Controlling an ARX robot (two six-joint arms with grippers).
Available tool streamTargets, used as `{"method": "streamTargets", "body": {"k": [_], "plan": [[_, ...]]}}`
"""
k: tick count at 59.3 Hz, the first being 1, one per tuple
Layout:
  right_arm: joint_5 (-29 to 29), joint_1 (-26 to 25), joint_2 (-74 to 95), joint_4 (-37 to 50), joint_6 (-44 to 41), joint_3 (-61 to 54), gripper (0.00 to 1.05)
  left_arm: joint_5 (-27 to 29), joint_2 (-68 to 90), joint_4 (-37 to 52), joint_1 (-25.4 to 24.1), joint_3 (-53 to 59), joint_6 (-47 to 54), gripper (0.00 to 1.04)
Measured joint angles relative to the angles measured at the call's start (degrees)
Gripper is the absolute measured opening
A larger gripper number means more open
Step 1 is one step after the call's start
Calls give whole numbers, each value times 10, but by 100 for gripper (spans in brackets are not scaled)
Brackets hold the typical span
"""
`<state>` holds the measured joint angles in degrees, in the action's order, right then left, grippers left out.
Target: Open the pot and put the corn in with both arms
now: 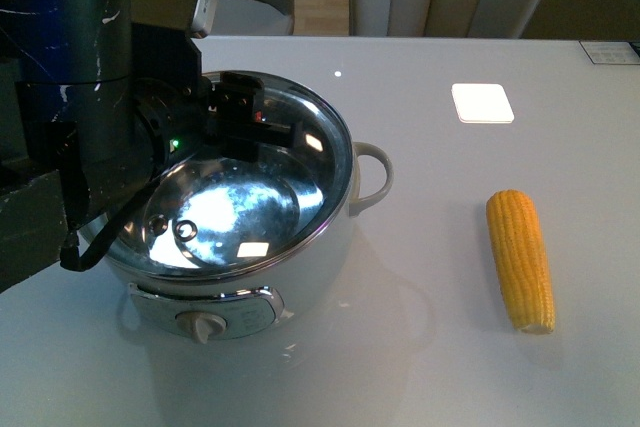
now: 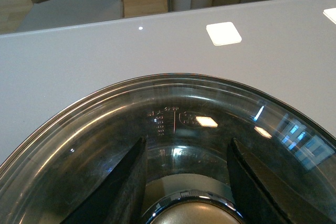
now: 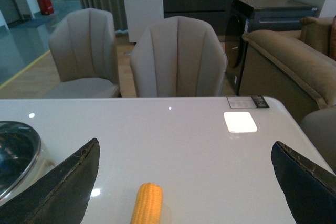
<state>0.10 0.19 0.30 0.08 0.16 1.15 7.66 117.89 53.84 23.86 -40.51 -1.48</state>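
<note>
While the glass lid [image 2: 105, 129] sat on the pot [image 1: 320, 267], not yet lifted, the left fingers [image 2: 131, 182] hung over it. They were closed, one on each side of the shiny knob [image 2: 191, 211] at the lid's centre. As far as the wrist view showed, they were gripping the knob. That straddling pose looked chosen so that the squeeze would hold it.

The pot stood on the white tabletop [image 1: 430, 367] with its dial panel at 6 o'clock and its one visible loop handle at 3 o'clock. The corn [image 1: 520, 259] lay flat on the tabletop at 3 o'clock from the pot, well apart from it, its length running roughly from 12 to 6 o'clock. That placement left it on the right arm's side, clear of the lid's likely path.

The right fingers [image 3: 73, 182] were wide apart and empty, with one end of the cob showing between them, lower down. They seemed to be lined up on it but held off, probably because the corn had nowhere to go until the pot was open.
</note>
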Motion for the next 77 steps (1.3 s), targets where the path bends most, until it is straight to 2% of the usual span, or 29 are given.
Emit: {"method": "streamTargets", "body": {"k": [20, 30, 35, 40, 47, 57, 68, 77], "plan": [[0, 0, 0, 0, 0, 0, 96, 9, -117, -56, -8, 7, 17, 40], [0, 0, 0, 0, 0, 0, 96, 3, -185, -80, -44, 21, 19, 40], [0, 0, 0, 0, 0, 0, 96, 5, -210, -72, -85, 42, 19, 40], [0, 0, 0, 0, 0, 0, 96, -5, -221, -37, -162, 75, 26, 40], [0, 0, 0, 0, 0, 0, 96, -32, -214, -2, -243, 97, 35, 40], [0, 0, 0, 0, 0, 0, 96, -68, -135, 82, -380, 99, 55, 40], [0, 0, 0, 0, 0, 0, 96, -82, -8, 162, -470, 90, 80, 40], [0, 0, 0, 0, 0, 0, 96, -91, 81, 172, -498, 56, 83, 40]]}}
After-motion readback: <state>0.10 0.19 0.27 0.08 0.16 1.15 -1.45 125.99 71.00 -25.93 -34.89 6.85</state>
